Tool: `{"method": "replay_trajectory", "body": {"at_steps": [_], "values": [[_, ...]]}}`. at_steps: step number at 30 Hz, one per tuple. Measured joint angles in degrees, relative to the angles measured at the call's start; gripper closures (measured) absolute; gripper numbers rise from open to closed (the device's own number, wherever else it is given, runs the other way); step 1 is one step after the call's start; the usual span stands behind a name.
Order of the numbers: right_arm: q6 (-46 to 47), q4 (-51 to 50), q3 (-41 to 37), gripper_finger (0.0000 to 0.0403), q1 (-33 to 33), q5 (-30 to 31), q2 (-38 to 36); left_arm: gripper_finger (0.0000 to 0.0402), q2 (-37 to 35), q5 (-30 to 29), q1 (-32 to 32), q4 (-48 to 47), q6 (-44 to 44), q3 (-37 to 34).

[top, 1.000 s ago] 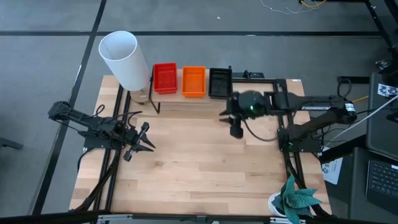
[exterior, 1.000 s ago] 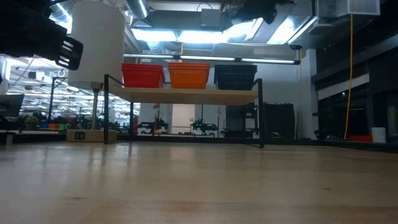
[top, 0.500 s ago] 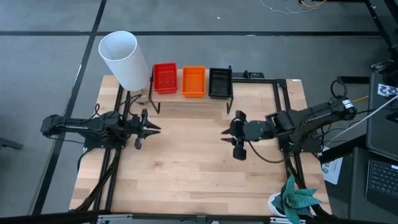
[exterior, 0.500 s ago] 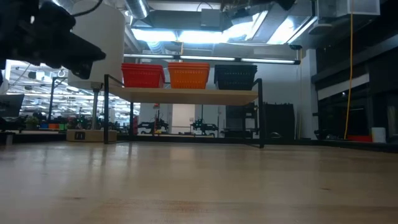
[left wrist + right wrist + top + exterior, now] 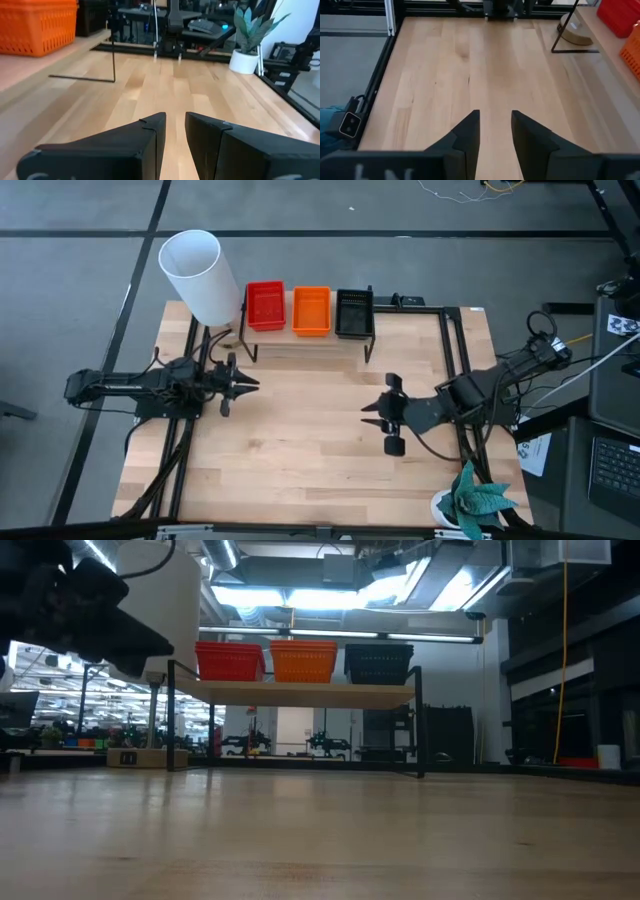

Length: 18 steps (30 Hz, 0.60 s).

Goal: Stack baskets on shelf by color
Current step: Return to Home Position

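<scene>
A red basket (image 5: pixel 265 306), an orange basket (image 5: pixel 311 311) and a black basket (image 5: pixel 354 313) stand side by side on the shelf (image 5: pixel 300 693) at the table's far edge, resting on its wooden top board. My left gripper (image 5: pixel 245 383) hovers over the table's left part, pointing level toward the right, its fingers (image 5: pixel 155 127) a little apart with nothing between them. My right gripper (image 5: pixel 372 413) hangs over the table's right middle, pointing left and slanting down, open and empty (image 5: pixel 496 122). Both are well clear of the shelf.
A tall white cylinder (image 5: pixel 200 275) stands at the far left corner beside the shelf. A potted plant (image 5: pixel 475 500) sits at the near right corner. Black frame rails (image 5: pixel 455 380) run along both table sides. Bare tabletop (image 5: pixel 300 450) lies between the grippers.
My right gripper has drawn back from beside the black basket toward the table's near edge, sinking slightly. My left gripper has swung toward the far edge and now points straight at the table's right. The baskets have stayed put.
</scene>
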Motion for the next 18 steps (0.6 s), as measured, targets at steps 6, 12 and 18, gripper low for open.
{"method": "replay_trajectory", "body": {"at_steps": [6,12,18], "values": [[-0.01,-0.08,0.00,0.0292,1.91,1.33,0.00,0.0335,-0.03,0.12,0.00,-2.32,0.01,-0.01],[0.02,-0.14,0.00,0.0292,3.68,1.31,0.02,0.0335,-4.86,0.19,-0.69,-2.31,0.01,-0.02],[-0.11,-0.34,0.00,0.0292,4.83,1.36,0.02,0.0335,-10.16,0.22,-0.94,-1.41,0.02,-0.01]]}}
